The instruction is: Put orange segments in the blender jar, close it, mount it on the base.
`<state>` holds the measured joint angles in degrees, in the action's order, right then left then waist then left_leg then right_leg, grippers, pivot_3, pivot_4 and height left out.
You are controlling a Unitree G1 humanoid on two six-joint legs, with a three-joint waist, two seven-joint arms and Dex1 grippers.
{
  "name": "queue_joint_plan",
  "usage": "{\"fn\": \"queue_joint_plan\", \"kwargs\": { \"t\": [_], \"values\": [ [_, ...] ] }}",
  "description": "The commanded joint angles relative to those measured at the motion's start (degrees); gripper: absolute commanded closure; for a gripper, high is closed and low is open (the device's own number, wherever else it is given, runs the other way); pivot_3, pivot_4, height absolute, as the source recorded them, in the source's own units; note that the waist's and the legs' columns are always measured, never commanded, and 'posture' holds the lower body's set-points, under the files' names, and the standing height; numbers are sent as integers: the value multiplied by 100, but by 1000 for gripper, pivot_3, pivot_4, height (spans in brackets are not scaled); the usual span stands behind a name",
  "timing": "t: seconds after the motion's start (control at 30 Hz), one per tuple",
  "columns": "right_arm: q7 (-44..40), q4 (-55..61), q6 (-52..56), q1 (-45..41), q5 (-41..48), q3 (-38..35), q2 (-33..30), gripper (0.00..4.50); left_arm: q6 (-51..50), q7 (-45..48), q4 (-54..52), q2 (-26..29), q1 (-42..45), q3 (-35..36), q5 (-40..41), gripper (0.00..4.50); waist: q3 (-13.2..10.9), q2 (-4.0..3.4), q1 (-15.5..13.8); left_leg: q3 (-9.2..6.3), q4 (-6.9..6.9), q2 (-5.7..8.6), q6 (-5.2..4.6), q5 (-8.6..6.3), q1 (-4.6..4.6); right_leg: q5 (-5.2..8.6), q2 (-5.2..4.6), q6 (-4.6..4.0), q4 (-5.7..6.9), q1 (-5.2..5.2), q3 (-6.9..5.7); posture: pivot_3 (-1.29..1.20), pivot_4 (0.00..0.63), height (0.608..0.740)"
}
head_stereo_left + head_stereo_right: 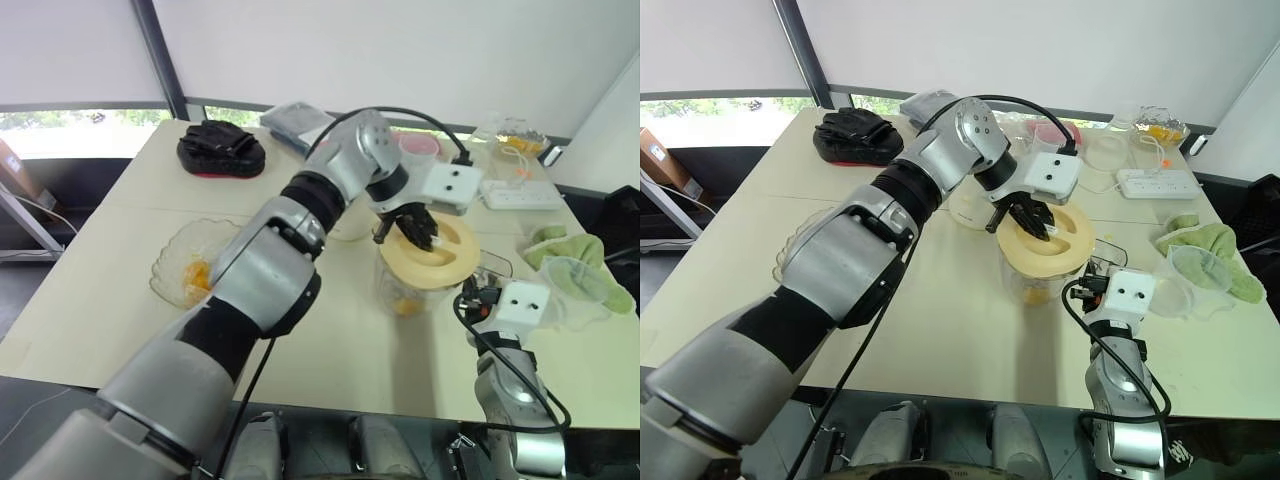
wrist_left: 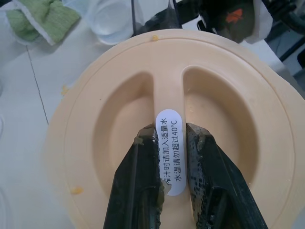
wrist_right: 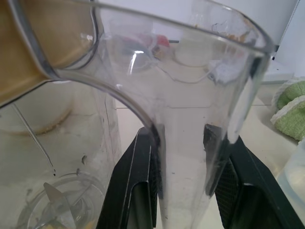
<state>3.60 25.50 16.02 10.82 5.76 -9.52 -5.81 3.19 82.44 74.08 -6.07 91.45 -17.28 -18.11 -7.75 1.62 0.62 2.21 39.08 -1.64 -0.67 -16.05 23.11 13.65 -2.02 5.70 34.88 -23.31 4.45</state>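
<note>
Cream tabletop (image 1: 90, 300) under a white wall with a window strip at the far left; that's what I'm working over. Blender jar (image 1: 410, 285) stands upright near the table's middle, a bit to my right, with orange segments (image 1: 404, 305) showing through its clear wall at the bottom. Pale-yellow lid (image 1: 432, 252) sits on the jar's mouth, looks slightly tilted; can't tell if it's fully seated.

Left gripper (image 2: 170, 157) reaches across from above, pointing down at the lid, its two black fingers (image 2: 138, 181) pinched on the lid's raised centre ridge, right where the white label (image 2: 169, 150) sits. Fruit smears on the fingertips and a few crumbs on the lid.

Right gripper (image 3: 183, 181) comes in level from my side of the table, fingers closed on either side of the jar's clear handle (image 3: 186, 157), pads touching it. Blade (image 3: 55, 198) visible low inside the jar.

Scalloped glass dish (image 1: 185, 262) to my left holds more orange pieces. Black bundle (image 1: 222, 148) at far left, white power strip (image 1: 522, 194) and green cloth (image 1: 560, 245) on the right. Base: partly hidden behind my left arm, cream shape (image 1: 968, 208) just beyond the jar, can't confirm more.
</note>
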Motion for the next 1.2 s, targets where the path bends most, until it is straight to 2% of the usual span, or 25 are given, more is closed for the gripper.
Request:
{"fn": "queue_joint_plan", "kwargs": {
  "t": [0.03, 0.47, 0.77, 1.0, 1.03, 1.2],
  "values": [
    [-69, 303, -91, 25, -18, -52, -28, 3555, -407, -262, 420, -67, -419, -196, -254, 4276, 0, 0, -1, 0, 0, 0, 0, 0, 5, 0, 0, 0, 0, -3, -1, 0, 150, 740],
    [-202, 88, -87, -228, 9, -128, -120, 3555, -1574, -790, 360, -107, -279, 351, 130, 4276, -5, -11, -8, -2, -1, 5, -16, -9, 27, 8, -1, 12, 0, -23, -7, 0, 150, 740],
    [-312, -84, -89, -429, 0, -154, -161, 3555, -1097, -604, 279, 43, -325, 351, 93, 4276, -8, -17, 27, -3, -2, 4, -17, -10, 26, 8, -1, 12, 1, -25, -7, 0, 150, 740],
    [-363, -114, -91, -457, 7, -175, -175, 3550, -960, -718, 252, 99, -307, 602, 358, 796, -21, -22, 47, -1, -4, 3, -18, -10, 34, 6, 0, 12, 15, -44, -6, 0, 150, 740],
    [-368, -119, -90, -461, 9, -179, -177, 3550, -1221, -691, -234, 135, -514, 588, 368, 796, -20, -26, 47, 0, -7, 1, -18, -10, 36, 6, 4, 12, 16, -48, -6, 0, 150, 740],
    [-394, -157, -97, -476, 13, -187, -181, 3550, -1130, -403, 154, 222, -277, 873, 697, 796, -32, -38, 51, 0, -9, -3, -19, -9, 40, 6, 17, 12, 26, -61, -4, 0, 150, 740]
  ]
}}
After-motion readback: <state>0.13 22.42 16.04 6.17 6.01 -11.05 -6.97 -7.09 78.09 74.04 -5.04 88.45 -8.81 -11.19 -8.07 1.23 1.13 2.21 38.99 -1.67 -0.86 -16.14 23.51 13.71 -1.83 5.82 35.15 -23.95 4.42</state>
